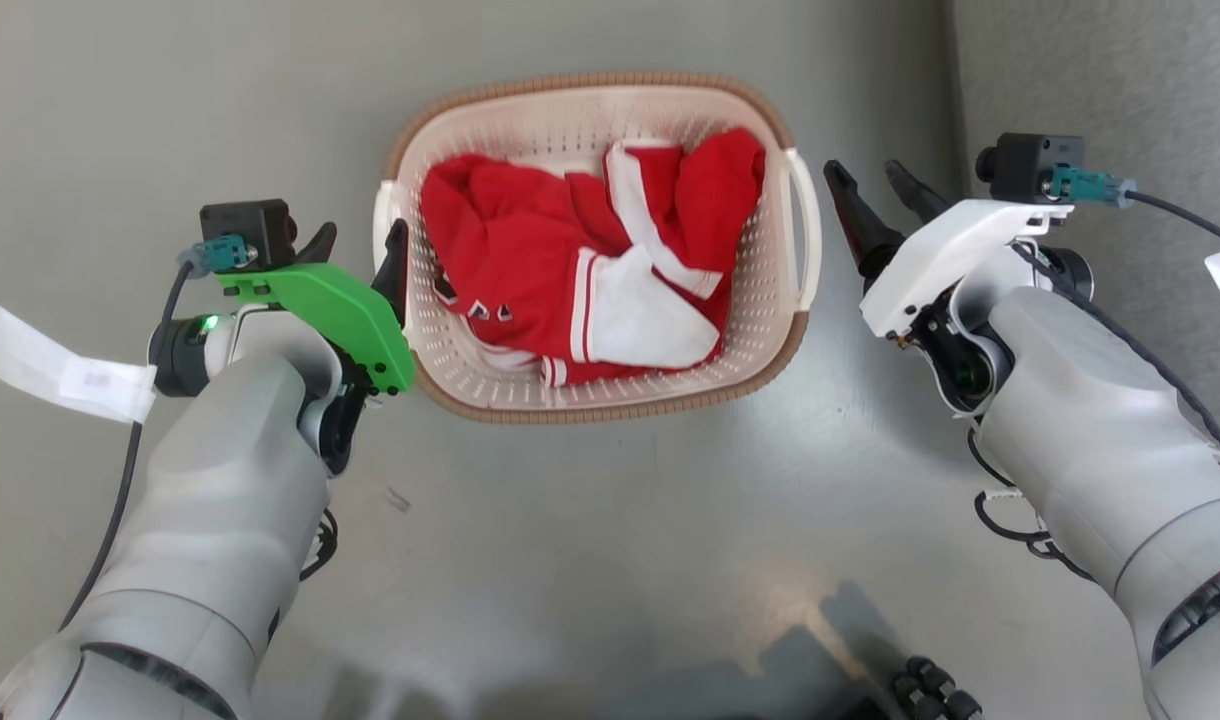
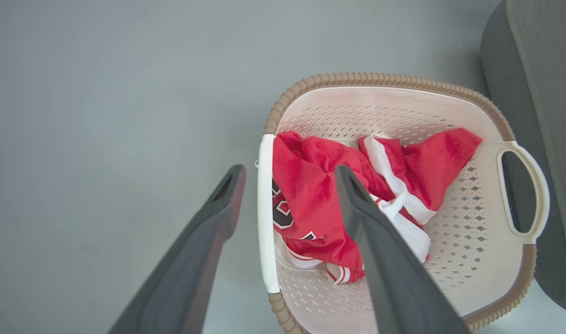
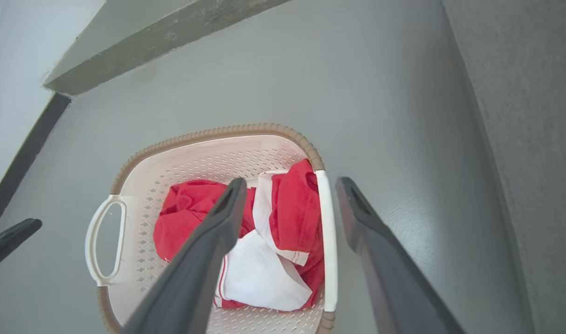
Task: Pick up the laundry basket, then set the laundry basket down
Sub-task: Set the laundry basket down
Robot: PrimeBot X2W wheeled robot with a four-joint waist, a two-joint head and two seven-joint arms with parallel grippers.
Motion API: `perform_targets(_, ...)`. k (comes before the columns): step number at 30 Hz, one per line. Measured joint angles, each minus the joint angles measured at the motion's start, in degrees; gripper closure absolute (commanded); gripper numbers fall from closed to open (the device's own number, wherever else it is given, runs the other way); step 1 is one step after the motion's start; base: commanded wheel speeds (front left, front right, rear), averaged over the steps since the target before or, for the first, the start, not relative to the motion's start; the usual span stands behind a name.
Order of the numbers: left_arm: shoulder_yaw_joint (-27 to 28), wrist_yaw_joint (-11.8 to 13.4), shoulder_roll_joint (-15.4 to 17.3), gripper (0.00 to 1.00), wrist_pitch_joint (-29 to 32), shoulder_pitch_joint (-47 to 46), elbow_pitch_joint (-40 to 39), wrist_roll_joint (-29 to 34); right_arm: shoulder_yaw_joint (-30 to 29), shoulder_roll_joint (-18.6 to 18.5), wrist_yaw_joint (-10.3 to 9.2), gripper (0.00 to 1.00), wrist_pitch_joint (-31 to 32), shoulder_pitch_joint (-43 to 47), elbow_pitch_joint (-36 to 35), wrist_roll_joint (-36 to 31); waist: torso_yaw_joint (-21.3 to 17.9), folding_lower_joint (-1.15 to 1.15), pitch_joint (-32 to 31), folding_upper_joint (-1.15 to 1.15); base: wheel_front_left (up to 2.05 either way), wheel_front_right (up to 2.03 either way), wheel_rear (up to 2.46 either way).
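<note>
While left claw [image 1: 360, 240] and right claw [image 1: 865, 175] gape, cream perforated laundry basket [image 1: 570, 120], brown woven rim [image 1: 590, 80], white handles [image 1: 805, 230].

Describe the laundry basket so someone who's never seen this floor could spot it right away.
On the smooth grey floor, between the robot's left gripper and right gripper, sits the cream-white perforated plastic laundry basket. Its brown woven-look rim and the crumpled red-and-white garment inside set it apart.
</note>
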Motion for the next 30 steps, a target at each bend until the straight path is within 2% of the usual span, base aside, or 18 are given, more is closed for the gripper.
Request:
perform_targets(17, 6.45, -0.07, 2.77, 0.00, 0.00, 6.07, -11.37, 1.88, -6.87, -3.30, 0.00, 0.00, -0.02, 5.32, -8.78, -5.41, 0.84, 0.00, -11.68, 0.00, 0.00, 0.00, 0.00)
perform_targets(30, 14.93, -0.07, 4.72, 0.00, -0.01, 13.97, -22.97, 5.99, -14.38, -4.85, 0.00, 0.00, -0.26, 13.20, -16.55, -12.29, 1.48, 0.00, -21.23, 0.00, 0.00, 0.00, 0.00)
